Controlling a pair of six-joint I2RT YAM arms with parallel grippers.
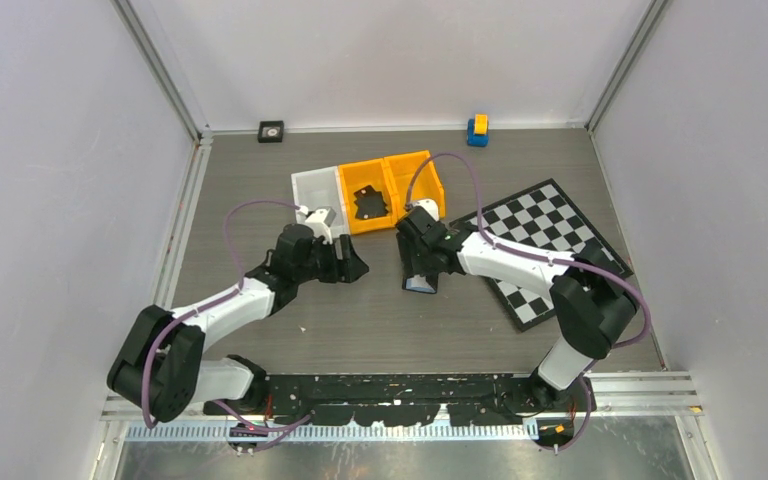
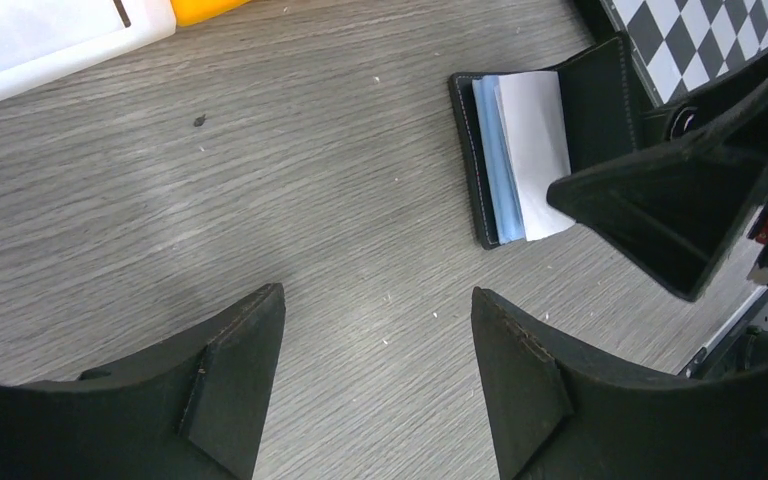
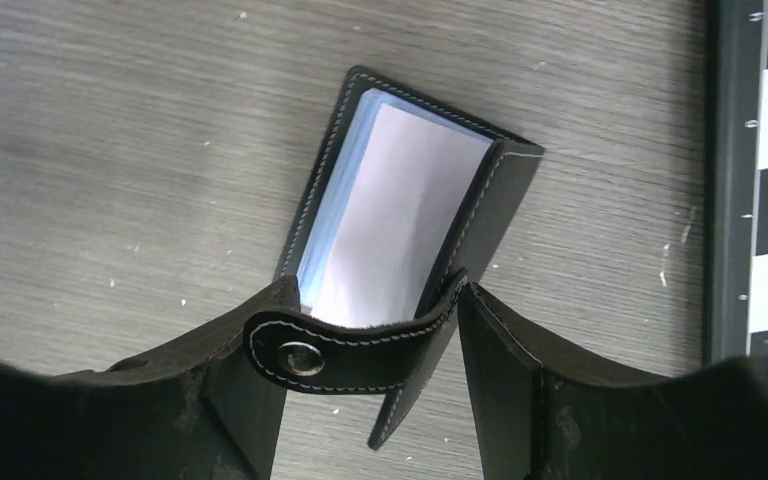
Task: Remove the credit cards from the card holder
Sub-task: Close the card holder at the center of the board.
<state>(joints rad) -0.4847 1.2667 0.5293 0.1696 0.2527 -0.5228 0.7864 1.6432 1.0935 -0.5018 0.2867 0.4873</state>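
Observation:
The card holder (image 1: 421,284) lies open on the grey table between the arms. It is black with white stitching, and its pale blue and white inner panels (image 3: 390,200) face up. My right gripper (image 3: 375,288) is opening around its raised cover and snap strap tab (image 3: 350,350). No dark credit cards show; they are hidden. My left gripper (image 2: 378,292) is open and empty, low over bare table left of the holder (image 2: 520,140). From above, the left gripper (image 1: 355,265) and the right gripper (image 1: 418,268) sit close together.
Two orange bins (image 1: 400,185), one holding a dark object (image 1: 368,205), and a white bin (image 1: 315,190) stand just behind the grippers. A chessboard (image 1: 550,245) lies at the right. A small black block (image 1: 271,131) and a blue-yellow toy (image 1: 477,129) sit by the back wall.

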